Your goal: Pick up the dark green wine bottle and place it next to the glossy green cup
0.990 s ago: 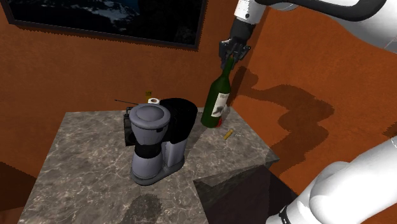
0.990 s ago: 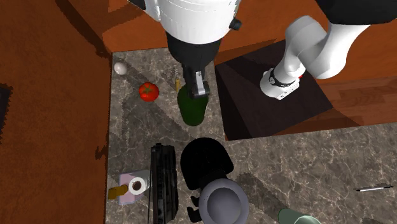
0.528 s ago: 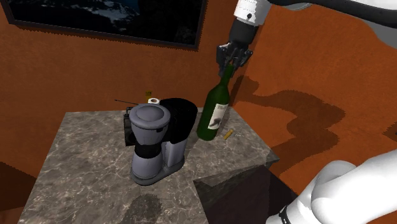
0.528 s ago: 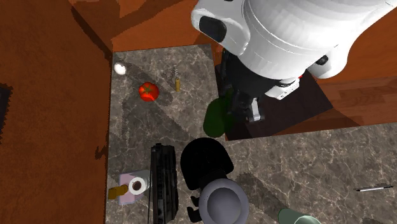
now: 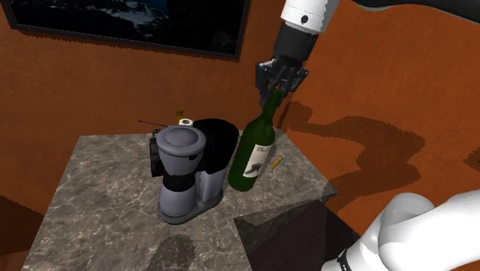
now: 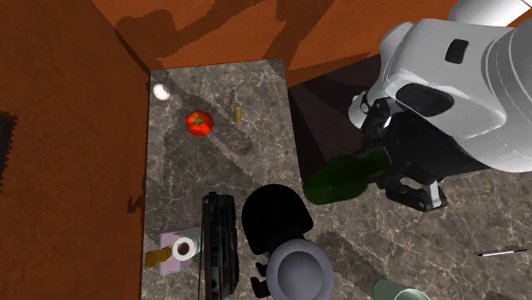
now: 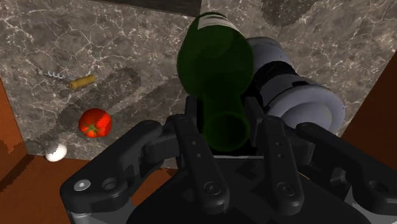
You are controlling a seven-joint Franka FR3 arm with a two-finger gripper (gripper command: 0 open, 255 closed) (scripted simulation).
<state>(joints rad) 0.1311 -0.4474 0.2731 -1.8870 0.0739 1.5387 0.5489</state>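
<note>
Shoulder view: gripper [image 5: 278,83] pinches the neck of the dark green wine bottle [image 5: 254,154], which is tilted, just beside the coffee maker [image 5: 185,173].
Second exterior view: wine bottle over the marble counter [image 6: 213,94], green cup [image 6: 397,291] well apart.
Wrist view: fingers [image 7: 193,143] clasp the neck.

Cup [image 6: 399,292] cut by second exterior view's bottom edge; coffee maker [image 7: 299,95] partly behind bottle [image 7: 213,63].

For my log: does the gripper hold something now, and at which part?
Yes. The gripper clasps the dark green wine bottle by its neck, near the top.
</note>
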